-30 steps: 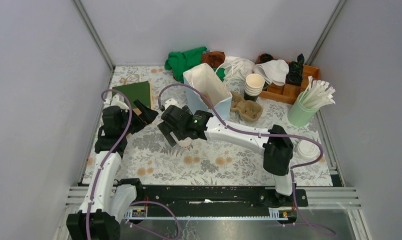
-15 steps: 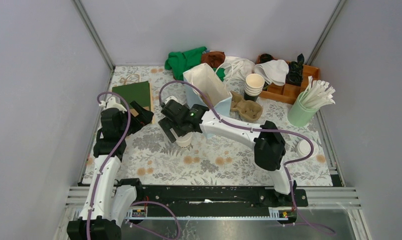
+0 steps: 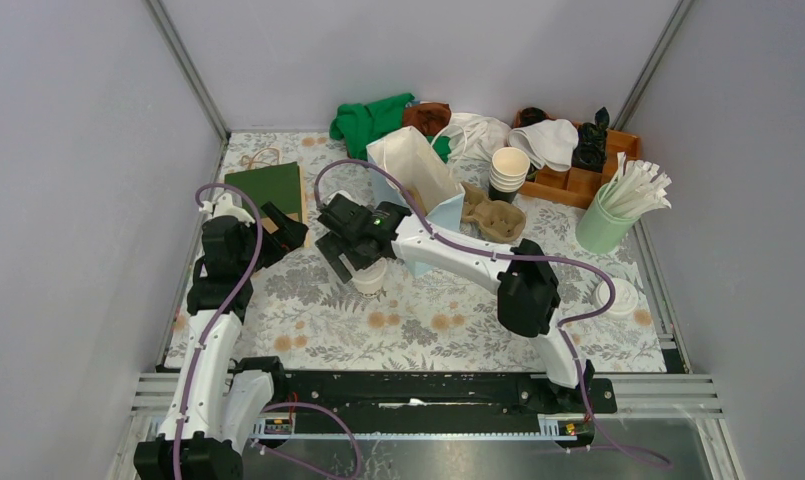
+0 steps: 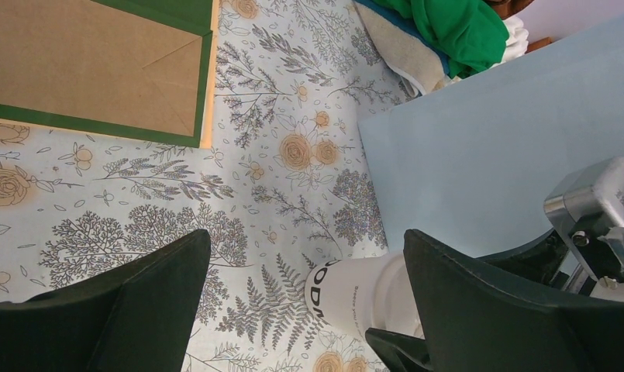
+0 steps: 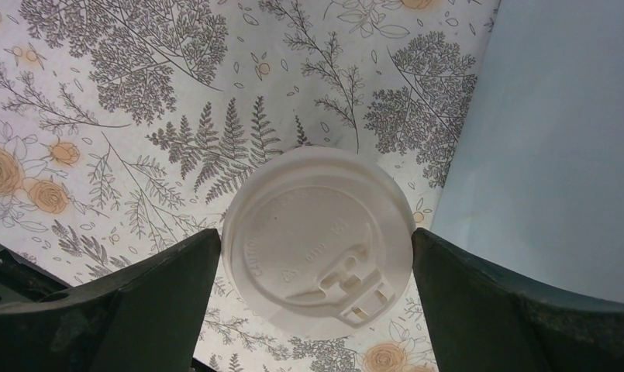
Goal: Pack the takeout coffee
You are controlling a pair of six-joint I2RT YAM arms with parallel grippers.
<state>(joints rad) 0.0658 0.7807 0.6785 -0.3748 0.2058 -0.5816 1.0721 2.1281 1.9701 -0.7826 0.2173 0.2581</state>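
Note:
The takeout coffee (image 3: pixel 369 278), a pale paper cup with a white lid (image 5: pixel 318 240), stands upright on the flowered table cover beside the light blue paper bag (image 3: pixel 418 180). My right gripper (image 3: pixel 358 262) hangs directly over it, open. In the right wrist view its two dark fingers flank the lid, close on each side, with the gripper (image 5: pixel 315 236) centred on it. My left gripper (image 3: pixel 286 232) is open to the left of the cup and holds nothing. The left wrist view shows the cup's side (image 4: pixel 363 294) beyond that gripper (image 4: pixel 307 236), low and to the right.
A flat green paper bag (image 3: pixel 268 185) lies at the back left. Behind the blue bag is a green cloth (image 3: pixel 373 120); to the bag's right are a brown pulp cup tray (image 3: pixel 496 215), stacked lidless cups (image 3: pixel 509 170), a wooden box (image 3: pixel 588 170) and a green cup of straws (image 3: pixel 608 215). A loose lid (image 3: pixel 616 297) lies at the right.
My right arm's elbow has swung left and its gripper has settled over the cup, still open. The left arm has barely moved.

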